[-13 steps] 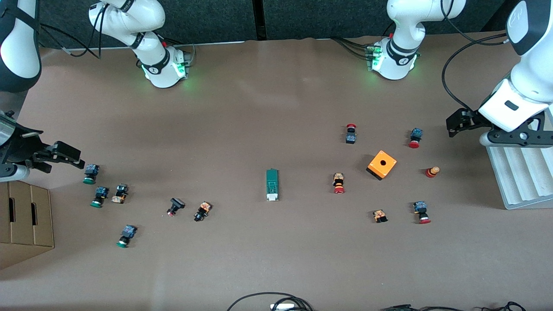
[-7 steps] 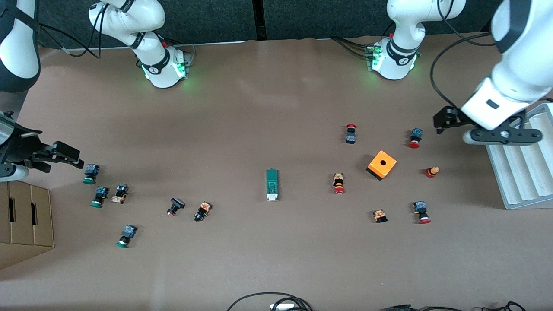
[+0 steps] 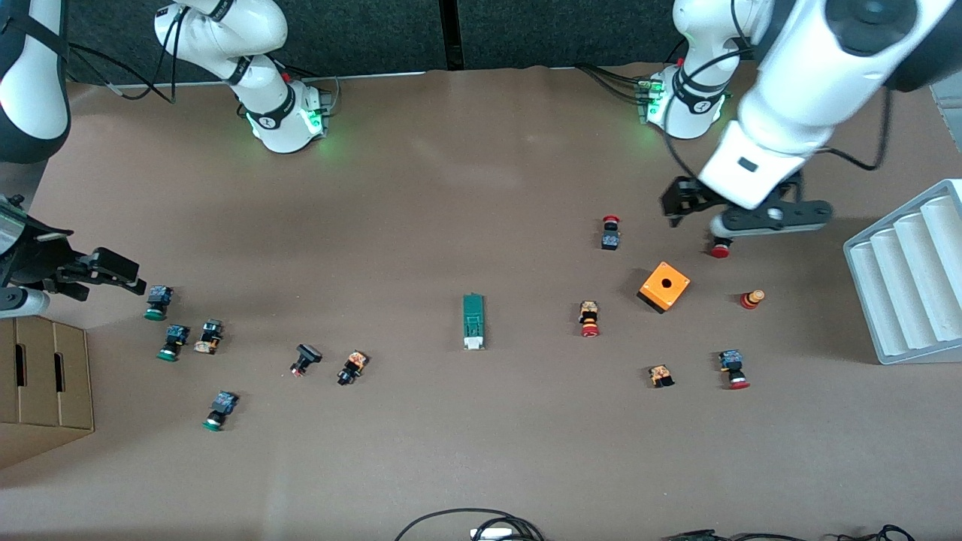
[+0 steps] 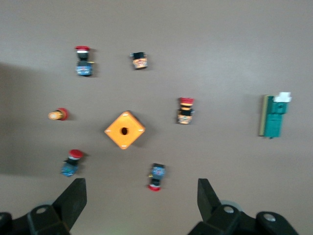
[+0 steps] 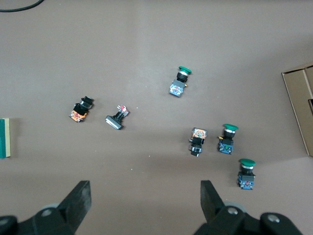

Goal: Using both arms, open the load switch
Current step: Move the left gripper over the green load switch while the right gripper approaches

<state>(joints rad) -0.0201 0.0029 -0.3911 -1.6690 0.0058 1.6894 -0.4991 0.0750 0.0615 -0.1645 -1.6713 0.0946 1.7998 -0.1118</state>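
Observation:
The load switch [image 3: 473, 321], a narrow dark-green block with a white end, lies flat near the middle of the table; it also shows in the left wrist view [image 4: 274, 116] and at the edge of the right wrist view [image 5: 5, 138]. My left gripper [image 3: 674, 209] hangs open and empty over the red-capped push buttons, toward the left arm's end of the table. Its fingers [image 4: 76, 196] have a red-capped push button in view between them, down on the table. My right gripper [image 3: 124, 272] is open and empty at the right arm's end, beside a green-capped push button [image 3: 156, 302].
An orange cube with a hole [image 3: 664, 286] sits among several red-capped buttons [image 3: 589, 318]. Several green-capped buttons [image 3: 172, 342] lie by a cardboard box [image 3: 41, 383]. A white ridged tray [image 3: 906, 274] stands at the left arm's end. Cables [image 3: 470, 524] lie at the front edge.
The left arm has swung from beside the white tray toward the middle of the table, and its gripper now hangs over the red-capped buttons. The right arm has not moved.

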